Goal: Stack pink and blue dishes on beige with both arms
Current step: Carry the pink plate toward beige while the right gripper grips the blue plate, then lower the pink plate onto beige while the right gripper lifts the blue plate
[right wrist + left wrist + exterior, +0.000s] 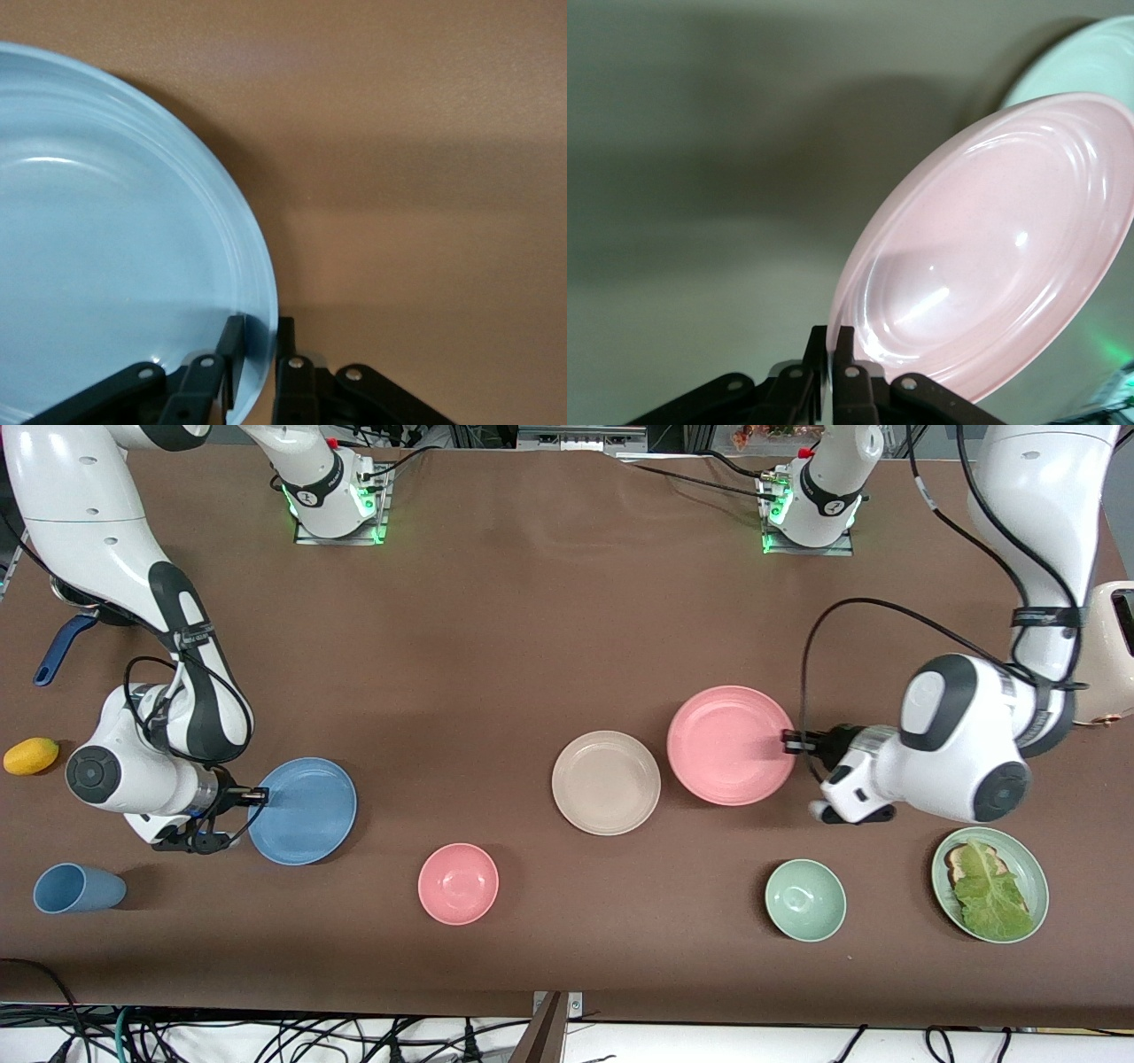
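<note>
The pink plate (731,745) is held in the air beside the beige plate (606,782), toward the left arm's end of the table. My left gripper (788,741) is shut on its rim. In the left wrist view the pink plate (992,257) stands tilted in that gripper (833,341), with a pale plate edge (1099,57) past it. The blue plate (303,810) sits toward the right arm's end. My right gripper (259,795) is closing on its rim. In the right wrist view one finger is inside the blue plate (106,239) and one outside, the gripper (259,332) not yet clamping the edge.
A pink bowl (458,883), a green bowl (804,900) and a green plate with toast and lettuce (1028,864) lie nearer the front camera. A blue cup (78,888), a yellow fruit (31,755) and a blue handle (62,646) sit by the right arm. A cream toaster (1114,655) is at the left arm's end.
</note>
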You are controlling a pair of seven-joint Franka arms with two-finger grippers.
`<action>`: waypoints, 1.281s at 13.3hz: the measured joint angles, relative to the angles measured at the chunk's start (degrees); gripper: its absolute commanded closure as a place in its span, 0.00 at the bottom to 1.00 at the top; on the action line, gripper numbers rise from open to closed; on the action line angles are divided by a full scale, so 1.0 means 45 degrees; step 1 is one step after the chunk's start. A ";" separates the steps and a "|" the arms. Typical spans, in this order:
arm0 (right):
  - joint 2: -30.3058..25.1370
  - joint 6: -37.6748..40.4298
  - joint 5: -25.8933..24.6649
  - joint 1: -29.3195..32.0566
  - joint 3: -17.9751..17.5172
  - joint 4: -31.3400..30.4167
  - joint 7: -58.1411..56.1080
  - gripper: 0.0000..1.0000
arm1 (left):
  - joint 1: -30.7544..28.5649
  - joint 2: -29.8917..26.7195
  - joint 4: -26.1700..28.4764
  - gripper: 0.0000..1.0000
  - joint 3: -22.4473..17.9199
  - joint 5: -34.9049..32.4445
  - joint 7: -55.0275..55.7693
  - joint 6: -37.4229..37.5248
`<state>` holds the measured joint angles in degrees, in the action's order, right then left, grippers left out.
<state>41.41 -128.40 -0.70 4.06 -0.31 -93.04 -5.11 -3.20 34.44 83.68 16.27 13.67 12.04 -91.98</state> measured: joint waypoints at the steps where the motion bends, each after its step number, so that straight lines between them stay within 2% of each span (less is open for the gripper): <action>1: -0.0078 0.0004 0.0017 0.0002 -0.0041 0.0052 -0.0001 1.00 | 0.0387 0.0051 -0.0014 1.00 0.0057 0.0170 0.0545 -0.0244; 5: -0.0202 0.0172 0.0014 -0.0002 -0.0185 0.0463 -0.0100 1.00 | 0.2252 0.0869 -0.0026 1.00 0.0098 0.0375 0.3064 -0.3064; 9: -0.0525 0.1986 0.0010 -0.0038 -0.0904 0.2159 -0.0106 1.00 | 0.3636 0.2071 -0.0049 1.00 0.0064 0.0376 0.4504 -0.5540; 12: -0.0650 0.3149 0.0011 -0.0068 -0.1660 0.3433 -0.0105 1.00 | 0.3604 0.2251 -0.0203 1.00 -0.0082 0.0372 0.4525 -0.5673; 17: -0.0653 0.3480 0.0026 -0.0103 -0.2939 0.3636 0.0489 1.00 | 0.3160 0.2249 -0.0462 1.00 -0.0253 -0.0114 0.4350 -0.5247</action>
<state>38.47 -112.74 -0.58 3.60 -13.54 -76.69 -2.90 11.01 44.56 81.60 15.13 13.16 31.62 -115.59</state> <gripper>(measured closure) 0.952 0.938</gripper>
